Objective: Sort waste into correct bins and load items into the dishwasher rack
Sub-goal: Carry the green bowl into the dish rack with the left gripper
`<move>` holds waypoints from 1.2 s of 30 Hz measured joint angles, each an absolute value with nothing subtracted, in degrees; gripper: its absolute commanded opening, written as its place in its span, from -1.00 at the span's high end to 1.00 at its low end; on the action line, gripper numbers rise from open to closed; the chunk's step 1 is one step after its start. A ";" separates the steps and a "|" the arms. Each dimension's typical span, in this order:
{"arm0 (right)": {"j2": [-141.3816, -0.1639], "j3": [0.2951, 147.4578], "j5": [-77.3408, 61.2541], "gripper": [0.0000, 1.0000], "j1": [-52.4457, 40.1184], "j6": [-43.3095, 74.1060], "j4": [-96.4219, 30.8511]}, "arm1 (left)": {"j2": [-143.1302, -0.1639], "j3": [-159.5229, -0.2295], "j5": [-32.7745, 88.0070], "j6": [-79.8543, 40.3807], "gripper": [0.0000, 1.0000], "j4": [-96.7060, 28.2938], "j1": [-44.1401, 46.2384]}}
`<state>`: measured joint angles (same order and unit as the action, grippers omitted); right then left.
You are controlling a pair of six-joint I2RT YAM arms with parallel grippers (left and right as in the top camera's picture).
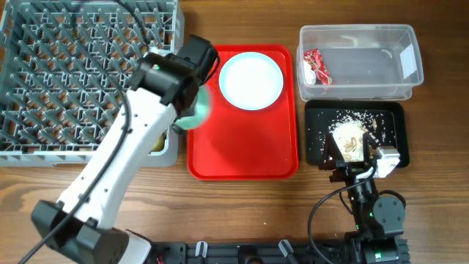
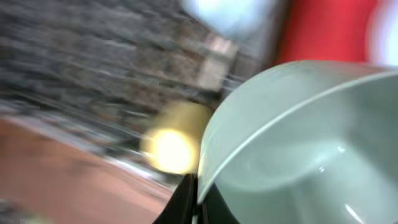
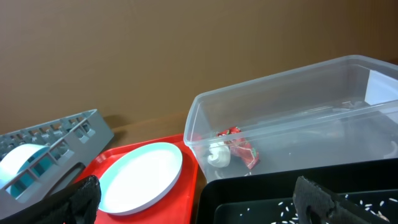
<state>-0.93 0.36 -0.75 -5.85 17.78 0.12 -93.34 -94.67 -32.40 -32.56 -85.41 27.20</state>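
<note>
Bowl (image 2: 298,143): rim pinched in left gripper (image 2: 196,198) beside rack (image 1: 44,73), presumably for loading. Right gripper (image 3: 199,208): jaws wide, empty, idle at black tray (image 1: 392,117).

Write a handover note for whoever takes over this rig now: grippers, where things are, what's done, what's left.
Left gripper: shut on a bowl's rim, by the rack's corner.
Right gripper: open, empty, at the black tray's near edge.
Done: wrapper in tub; scraps in black tray.
Left: rack the bowl, then the plate on the red tray.
Likely cup, yellow, at the rack's near corner; in or beside, unclear.
Fork, spoon not visible.
</note>
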 measured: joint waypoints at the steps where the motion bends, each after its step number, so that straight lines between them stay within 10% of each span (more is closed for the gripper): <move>1: -0.93 0.36 -0.78 -1.00 -5.85 17.78 0.12 | -93.23 -94.85 -36.47 -33.34 0.92 -87.68 27.20; 12: -0.93 0.36 -0.75 -1.00 -5.85 17.78 0.12 | -94.11 -94.78 -68.49 -48.01 0.92 -92.66 24.62; 36: -0.93 0.36 -0.75 -1.00 -5.85 17.78 0.12 | -100.27 -73.43 -71.66 -50.22 0.92 -75.75 22.13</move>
